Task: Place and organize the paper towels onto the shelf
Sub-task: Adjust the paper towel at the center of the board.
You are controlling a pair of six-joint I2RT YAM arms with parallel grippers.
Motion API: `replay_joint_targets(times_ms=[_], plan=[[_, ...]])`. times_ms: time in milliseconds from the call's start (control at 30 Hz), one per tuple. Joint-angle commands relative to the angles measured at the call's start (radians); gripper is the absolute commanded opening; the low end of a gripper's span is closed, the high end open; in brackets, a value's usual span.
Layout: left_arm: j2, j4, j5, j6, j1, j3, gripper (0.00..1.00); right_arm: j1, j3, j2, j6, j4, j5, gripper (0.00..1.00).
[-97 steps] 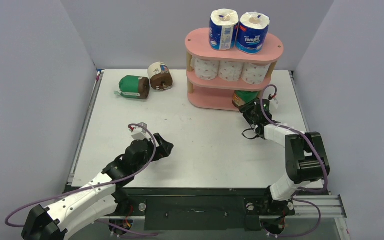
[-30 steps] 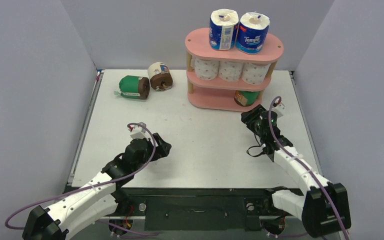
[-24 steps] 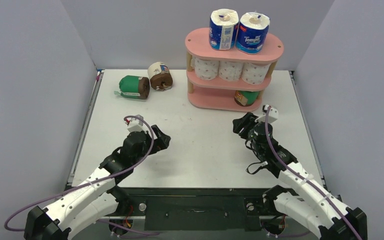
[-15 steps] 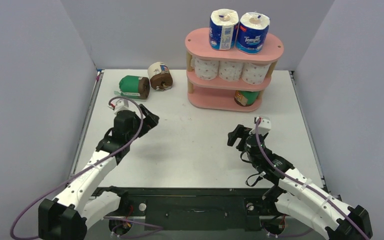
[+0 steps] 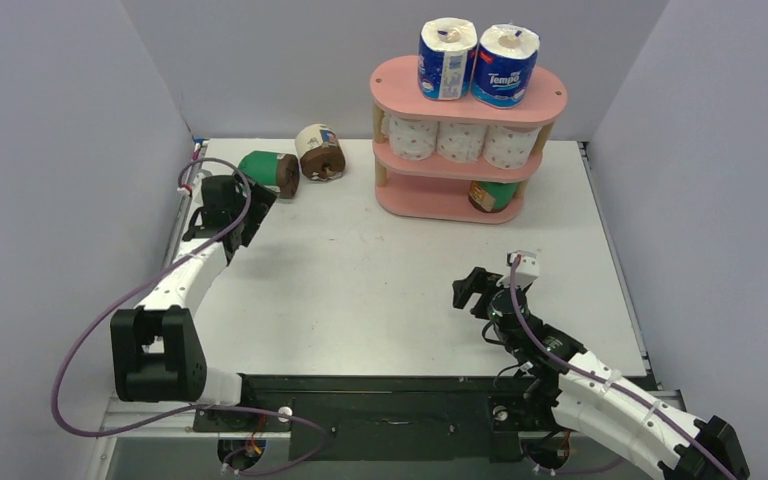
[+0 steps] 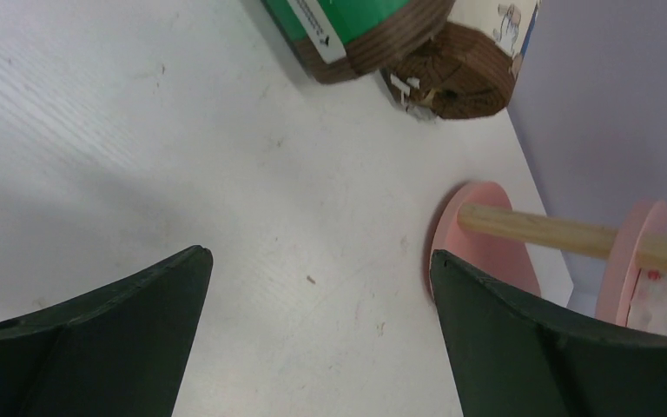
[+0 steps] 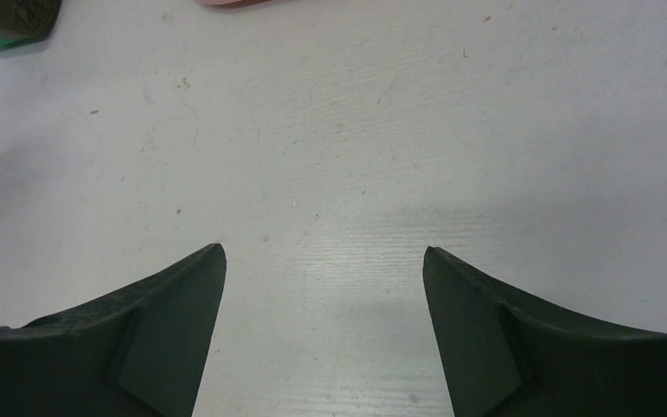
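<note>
The pink shelf (image 5: 390, 75) stands at the back right. Two blue-white paper towels (image 5: 447, 58) stand on its top board. Three white pink-dotted rolls (image 5: 460, 142) fill the middle tier, and a green-wrapped roll (image 5: 493, 195) lies on the bottom board. A loose green-wrapped roll (image 5: 268, 171) (image 6: 356, 30) and a cream-wrapped brown roll (image 5: 320, 150) (image 6: 465, 78) lie on the table at the back left. My left gripper (image 5: 253, 208) (image 6: 317, 261) is open and empty, just in front of the loose green roll. The right gripper (image 5: 468, 292) (image 7: 323, 252) is open and empty over the table's front right.
Grey walls close in the white table (image 5: 390, 270) on the left, back and right. The left wrist view shows the shelf's left end and a wooden post (image 6: 538, 233) ahead to the right. A raised rail (image 5: 172, 250) runs along the table's left edge.
The left arm swung from the front to the back left, up to the loose green roll. The right arm drew back from the shelf toward the front and its jaws opened wider.
</note>
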Motion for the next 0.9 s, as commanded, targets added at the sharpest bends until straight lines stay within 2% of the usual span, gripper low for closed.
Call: replay_joint_targets(times_ms=[0,167,400,633,867], plan=[[0.095,0.124,-0.077,-0.005,0.056,0.110,0.97,0.008,-0.053,0.007,0.000,0.184,-0.078,0.79],[0.257,0.227,-0.065,0.005,0.139,0.239,0.97,0.009,-0.013,0.071,-0.025,0.165,-0.197,0.76],[0.523,0.298,0.095,0.017,0.242,0.431,0.95,0.010,-0.032,0.052,-0.045,0.188,-0.215,0.75],[0.692,0.441,0.143,0.019,0.257,0.512,0.94,0.009,-0.032,0.005,-0.068,0.170,-0.184,0.74],[0.842,0.487,0.193,-0.012,0.252,0.631,0.95,0.010,-0.030,0.010,-0.070,0.171,-0.150,0.74]])
